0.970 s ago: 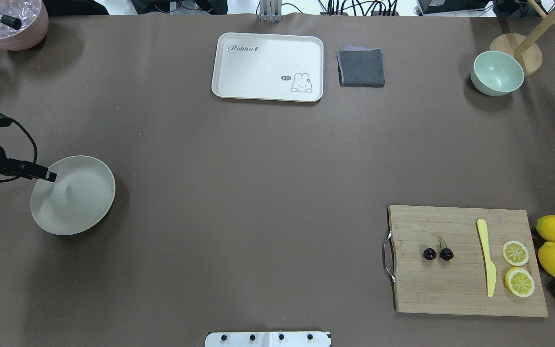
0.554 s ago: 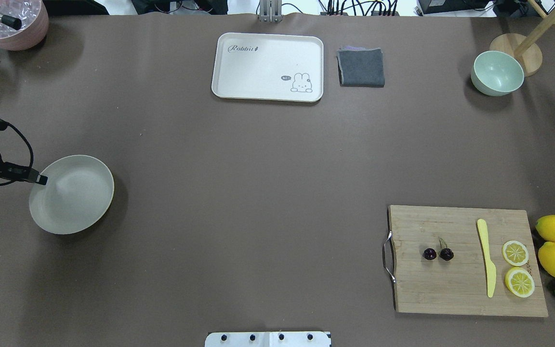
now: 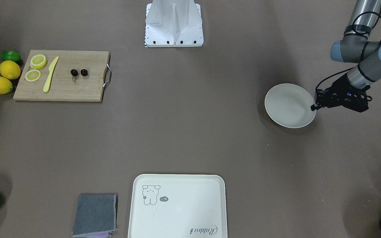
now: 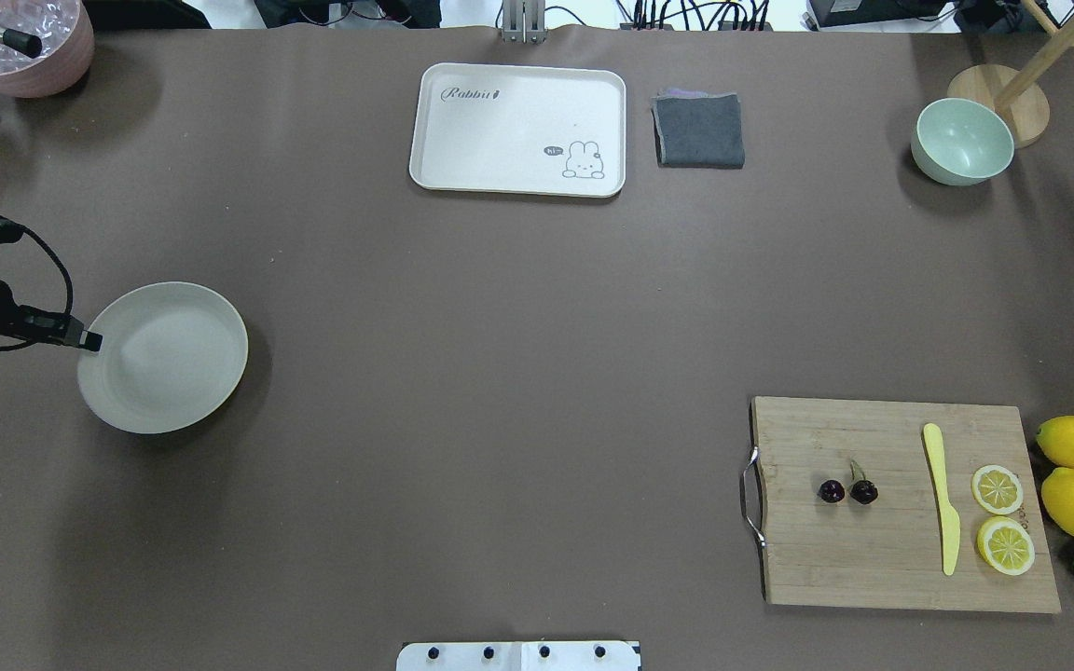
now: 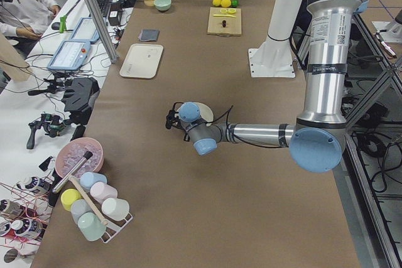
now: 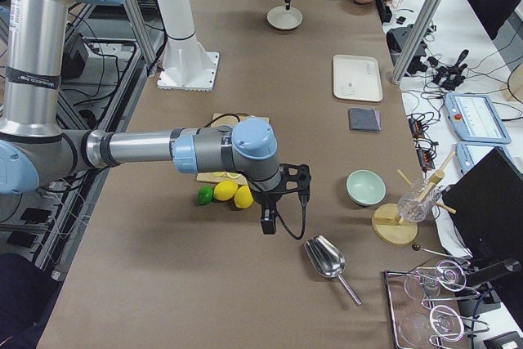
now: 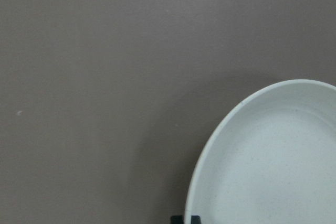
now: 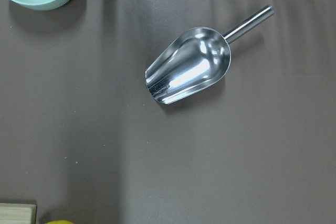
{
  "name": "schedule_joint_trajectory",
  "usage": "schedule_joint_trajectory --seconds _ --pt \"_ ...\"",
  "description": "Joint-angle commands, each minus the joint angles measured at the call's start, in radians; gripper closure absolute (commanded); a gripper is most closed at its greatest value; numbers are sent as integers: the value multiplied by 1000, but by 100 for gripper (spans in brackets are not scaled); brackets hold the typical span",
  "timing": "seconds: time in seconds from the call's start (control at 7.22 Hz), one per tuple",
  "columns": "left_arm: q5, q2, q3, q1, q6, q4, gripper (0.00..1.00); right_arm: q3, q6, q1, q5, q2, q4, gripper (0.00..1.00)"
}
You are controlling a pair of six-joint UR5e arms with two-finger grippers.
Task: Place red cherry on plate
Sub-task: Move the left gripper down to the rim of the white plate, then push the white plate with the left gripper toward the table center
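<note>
Two cherries lying untouched, far across the table from the plate.
Front-facing view: the cherries [image 3: 79, 72] are sitting on the board [image 3: 61, 86] at upper left, while the left gripper [image 3: 313, 107] is pinching the rim of the plate [image 3: 288, 105] at right. Overhead view: cherries [image 4: 847, 490] are resting at lower right and the plate [image 4: 164, 359] at middle left, well apart. Left wrist view: dark fingertips [image 7: 178, 219] are closing on the plate's edge at the bottom. Right side view: the right gripper [image 6: 265, 225] is hanging beside the lemons [image 6: 234, 194]; I cannot tell whether its fingers are spread. Right wrist view: a scoop [image 8: 189, 64] is showing below it. Judging ahead, the thin rim hold is risking a slip or tilt if the plate gets dragged, and the small glossy cherries could be rolling off or dangling by their stems under a poor pinch.
</note>
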Motion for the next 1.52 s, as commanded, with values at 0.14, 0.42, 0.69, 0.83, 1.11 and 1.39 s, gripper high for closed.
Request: schedule_joint_trajectory --seconds 0.14,0.42,0.69,0.83,1.11,1.39 --pt "-111 -151 -171 -78 -97 329 100 -5 0 0 4 -2 -1 0" --pt "-103 -338 -264 -75 -99 657 100 -8 0 0 4 0 -3 0" --pt "-4 -517 -205 13 -176 770 100 -9 5 0 4 0 -3 0" --pt "115 -559 -169 122 -235 761 100 -9 5 0 4 0 -4 0" --pt "247 -598 -109 230 -307 697 100 -11 5 0 4 -2 -4 0" --pt "346 -587 -94 352 -408 588 100 -11 3 0 4 -3 -4 0"
